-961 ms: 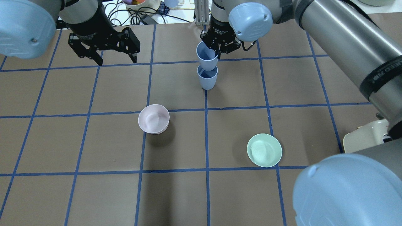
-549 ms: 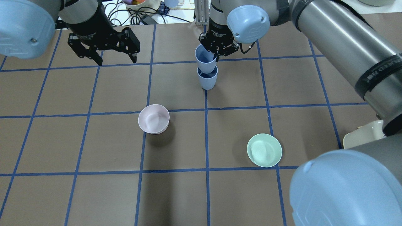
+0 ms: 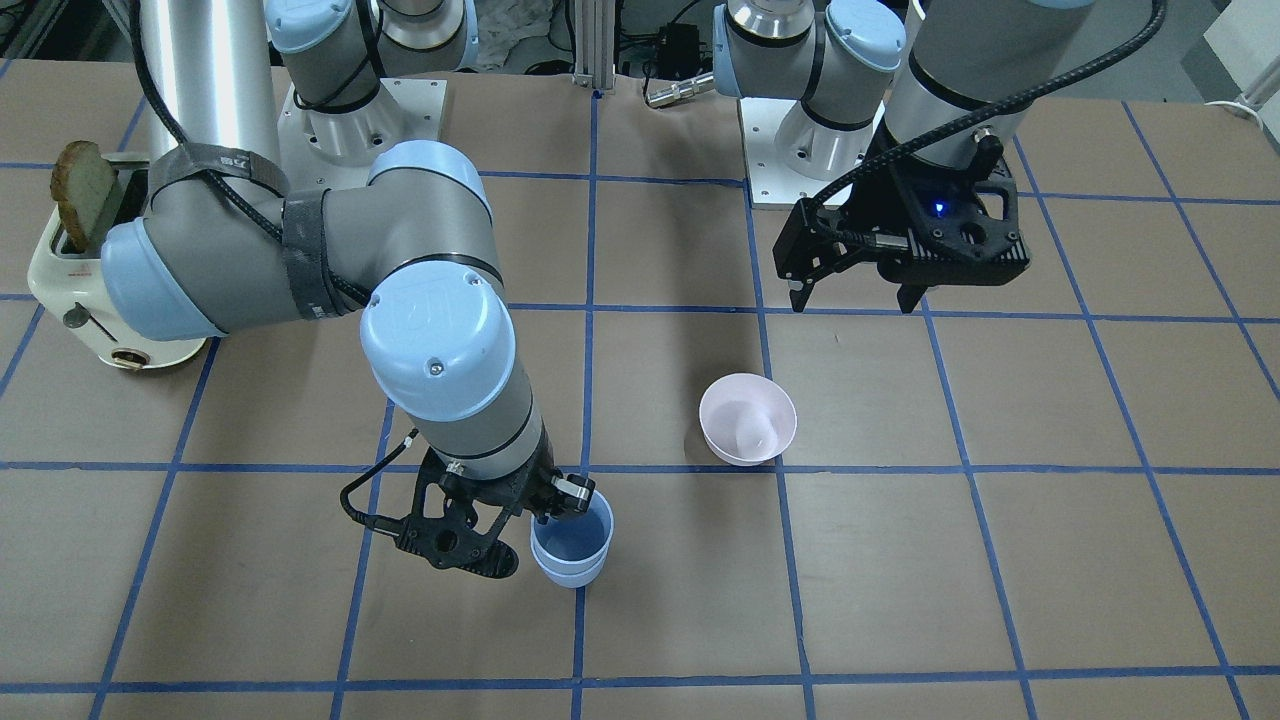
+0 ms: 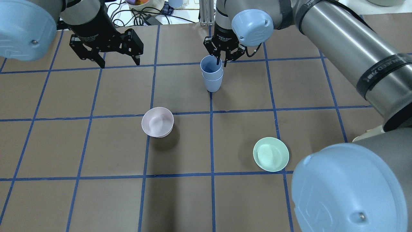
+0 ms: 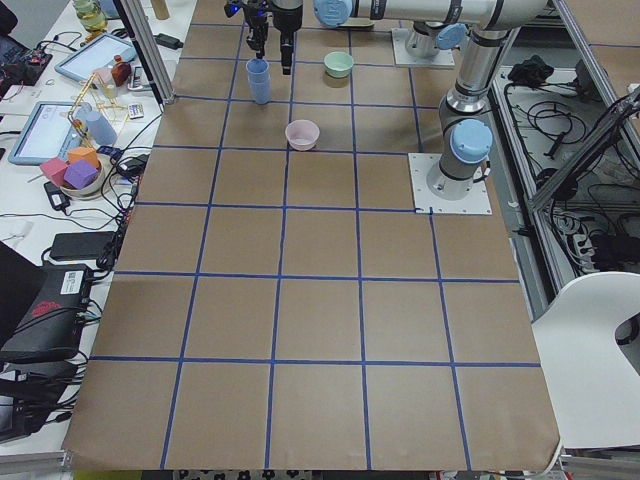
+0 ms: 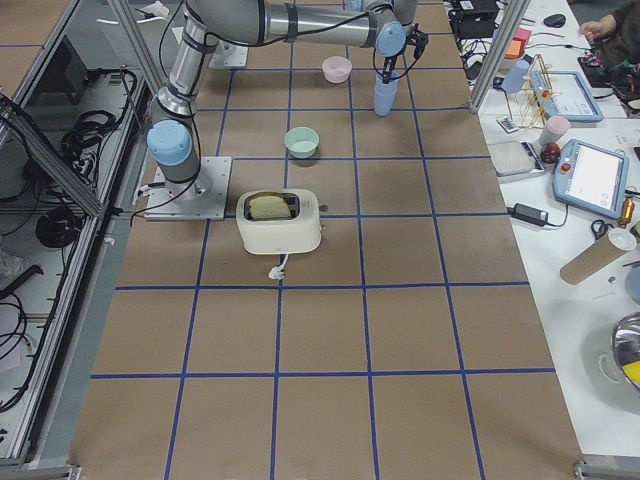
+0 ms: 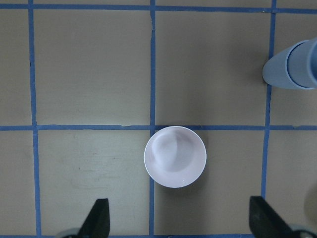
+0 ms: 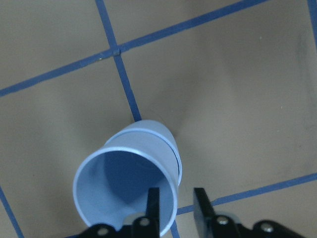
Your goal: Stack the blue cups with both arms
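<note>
The two blue cups stand nested upright on the table: the upper cup (image 4: 210,66) sits inside the lower cup (image 4: 213,84). They also show in the front view (image 3: 572,545) and the right wrist view (image 8: 124,183). My right gripper (image 4: 221,62) is over the upper cup's rim, one finger inside and one outside. Its fingers (image 8: 200,203) stand slightly apart from the thin wall, so it is open. My left gripper (image 4: 120,62) is open and empty, hovering well to the left of the cups; its wrist view shows the cups at the right edge (image 7: 292,64).
A pale pink bowl (image 4: 157,122) sits near the table's middle, below the left gripper's camera (image 7: 175,156). A mint green bowl (image 4: 271,154) sits nearer the robot on the right. A toaster (image 3: 85,270) with bread stands by the right arm's base.
The right gripper has brought the held cup down into the standing cup, so the two are now nested. Its fingers have parted off the rim. The left arm has not moved.
</note>
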`<state>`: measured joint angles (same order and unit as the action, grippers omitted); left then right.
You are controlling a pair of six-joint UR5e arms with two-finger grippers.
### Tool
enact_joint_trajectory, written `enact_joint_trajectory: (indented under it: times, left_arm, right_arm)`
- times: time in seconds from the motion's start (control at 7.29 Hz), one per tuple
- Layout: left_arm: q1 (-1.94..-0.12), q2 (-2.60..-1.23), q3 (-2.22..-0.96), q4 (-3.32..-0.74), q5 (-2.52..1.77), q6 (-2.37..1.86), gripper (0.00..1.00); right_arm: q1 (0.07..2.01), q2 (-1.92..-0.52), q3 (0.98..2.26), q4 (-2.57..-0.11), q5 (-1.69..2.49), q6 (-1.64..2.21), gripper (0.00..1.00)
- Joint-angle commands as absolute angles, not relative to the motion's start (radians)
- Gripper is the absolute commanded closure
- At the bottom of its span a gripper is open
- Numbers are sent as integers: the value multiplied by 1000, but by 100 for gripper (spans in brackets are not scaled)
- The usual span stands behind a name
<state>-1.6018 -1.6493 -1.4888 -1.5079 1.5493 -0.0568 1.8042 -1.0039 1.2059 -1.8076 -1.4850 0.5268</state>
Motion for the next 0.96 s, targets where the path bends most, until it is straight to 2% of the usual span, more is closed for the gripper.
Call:
enact_joint_trajectory:
  times: [0.0,0.14,0.27,0.55,0.82]
  left_arm:
    - [-1601,-1649,-1488,-1506,1549,-57,0]
    - [-1601,-1649,-1488,-1506,1549,-57,0]
    - [-1601,-1649,-1488,-1506,1549,-57,0]
    - [-1605,-1670,-1483,-1499,1545,-66,0]
    - [-1603,-1664,-1480,-1506,1546,-66,0]
  right_arm:
    - [1723,-1021,1122,-1739,-1497,368,28]
    - [1657,-1060,1111,-1650,-1502,257,23]
    - [1576,-1107,1117,-1566,-1499,31,6]
    - [1552,-1269,1149,-1435,-1502,-74,3]
    - [1551,-1479,1370,-1449,-1503,-84,0]
